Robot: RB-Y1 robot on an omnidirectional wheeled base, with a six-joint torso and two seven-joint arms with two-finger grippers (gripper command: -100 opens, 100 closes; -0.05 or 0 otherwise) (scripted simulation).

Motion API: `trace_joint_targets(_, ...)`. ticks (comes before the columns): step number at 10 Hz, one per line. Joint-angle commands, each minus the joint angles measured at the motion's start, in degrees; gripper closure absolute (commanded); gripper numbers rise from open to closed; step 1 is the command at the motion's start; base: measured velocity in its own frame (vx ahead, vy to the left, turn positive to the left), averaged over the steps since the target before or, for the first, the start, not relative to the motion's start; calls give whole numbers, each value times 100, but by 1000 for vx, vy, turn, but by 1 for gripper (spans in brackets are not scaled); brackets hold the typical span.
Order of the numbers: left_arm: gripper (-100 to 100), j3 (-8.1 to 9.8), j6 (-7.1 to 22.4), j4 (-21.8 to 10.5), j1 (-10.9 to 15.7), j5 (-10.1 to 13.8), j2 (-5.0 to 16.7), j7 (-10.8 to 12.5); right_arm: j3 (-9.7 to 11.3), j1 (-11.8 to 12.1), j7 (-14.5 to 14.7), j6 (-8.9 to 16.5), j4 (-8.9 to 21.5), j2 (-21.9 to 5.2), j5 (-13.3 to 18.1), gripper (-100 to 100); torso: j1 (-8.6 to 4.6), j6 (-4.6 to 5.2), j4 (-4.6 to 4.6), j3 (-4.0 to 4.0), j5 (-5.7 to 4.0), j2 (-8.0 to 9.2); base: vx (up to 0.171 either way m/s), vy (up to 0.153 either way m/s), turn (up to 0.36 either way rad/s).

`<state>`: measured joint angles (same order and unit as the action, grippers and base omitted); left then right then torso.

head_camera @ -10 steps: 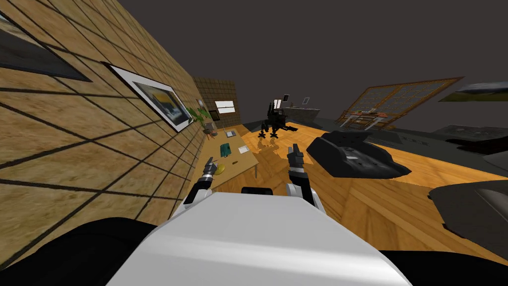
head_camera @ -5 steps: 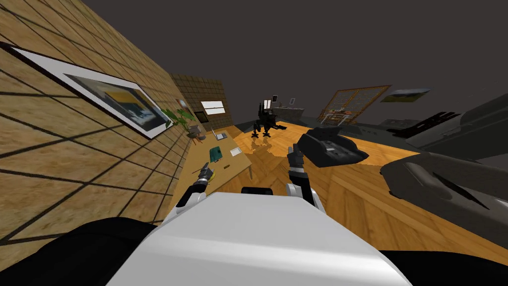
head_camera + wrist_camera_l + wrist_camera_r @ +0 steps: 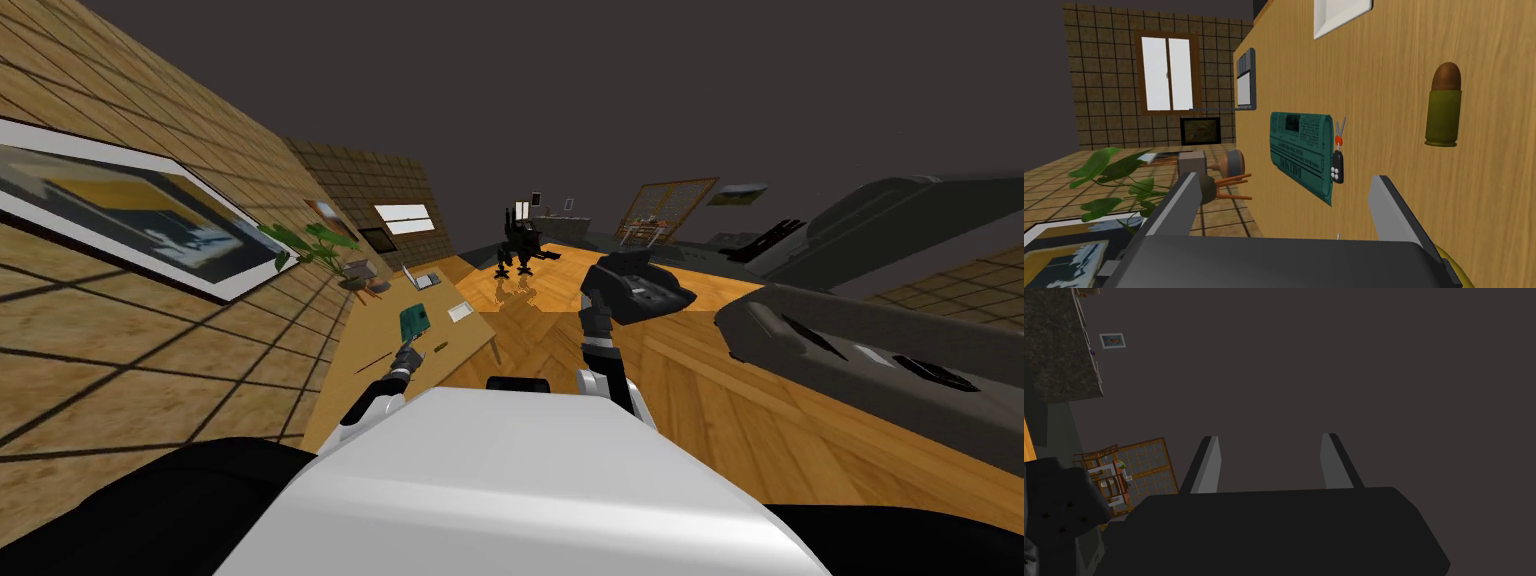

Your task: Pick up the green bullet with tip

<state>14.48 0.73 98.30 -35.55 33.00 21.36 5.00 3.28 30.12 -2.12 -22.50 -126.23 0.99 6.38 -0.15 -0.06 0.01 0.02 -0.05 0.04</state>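
The bullet (image 3: 1443,105) is olive green with a brown rounded tip and lies on the wooden table (image 3: 1404,165). In the left wrist view it is ahead of my left gripper (image 3: 1284,200) and off to the outer side of one finger. That gripper is open with nothing between its fingers. In the head view the left gripper (image 3: 408,352) hovers over the table (image 3: 365,375), with the bullet (image 3: 440,347) a small dark mark just right of it. My right gripper (image 3: 590,300) is raised over the floor, and the right wrist view shows it (image 3: 1269,460) open and empty.
A folded green newspaper (image 3: 1301,152) with a black key fob (image 3: 1338,165) beside it lies straight ahead of the left gripper. Farther on are a laptop (image 3: 1245,80) and a shallow white tray (image 3: 1341,15). A potted plant (image 3: 310,240) stands at the table's far end. Dark sofas (image 3: 860,350) line the right.
I have turned and moved, so the whole head view has swung and the table has drawn nearer. My left gripper has reached farther over the table, past a yellow object toward the newspaper.
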Motion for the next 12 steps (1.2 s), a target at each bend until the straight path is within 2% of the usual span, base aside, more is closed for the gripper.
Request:
trace_joint_targets(1,-100,86,216,-286,-40,286,157,140,0,0,0,0,0,0,0,0,0,0,0,0,0,0,47,-44,-256)
trace_joint_targets(2,-100,86,216,-291,-40,331,157,140,1,-1,0,0,0,0,0,0,-1,4,0,0,1,-1,38,-37,-175)
trace_joint_targets(3,-100,142,418,-521,-92,561,279,248,0,0,0,0,0,0,0,0,0,1,1,1,0,1,50,-37,-386)
trace_joint_targets(4,-100,142,418,-521,-92,602,279,248,1,-1,0,0,0,0,0,0,1,6,0,-1,0,-2,54,-26,-167)
trace_joint_targets(5,-100,185,622,-727,-146,833,403,355,0,0,0,0,0,0,0,0,3,-1,0,-2,1,-3,57,-48,-300)
trace_joint_targets(6,-100,185,622,-748,-146,873,403,355,0,-1,0,0,0,0,0,0,-2,4,-1,-2,0,-4,43,-30,-147)
trace_joint_targets(7,-100,216,828,-972,-202,1142,529,460,-1,0,0,0,0,0,0,0,0,-2,0,0,0,0,58,-29,-278)
trace_joint_targets(8,-100,216,828,-972,-202,1142,529,460,0,0,0,0,0,0,0,0,1,3,0,-2,1,-4,49,-11,-164)
trace_joint_targets(9,-100,233,1034,-1185,-260,1385,656,564,-1,0,0,0,0,0,0,0,7,-2,0,-1,1,-1,60,-16,-272)
trace_joint_targets(10,-100,233,1034,-1191,-260,1409,656,564,0,0,0,0,0,0,0,0,7,2,0,-2,2,-4,46,-3,-156)
trace_joint_targets(11,-100,238,1226,-1405,-320,1642,782,666,-1,0,0,0,0,-1,0,0,9,-2,0,0,1,0,53,-4,-322)
trace_joint_targets(12,-100,238,1239,-1405,-320,1673,782,666,0,0,0,0,0,0,0,0,11,3,0,-1,2,-2,42,9,-124)
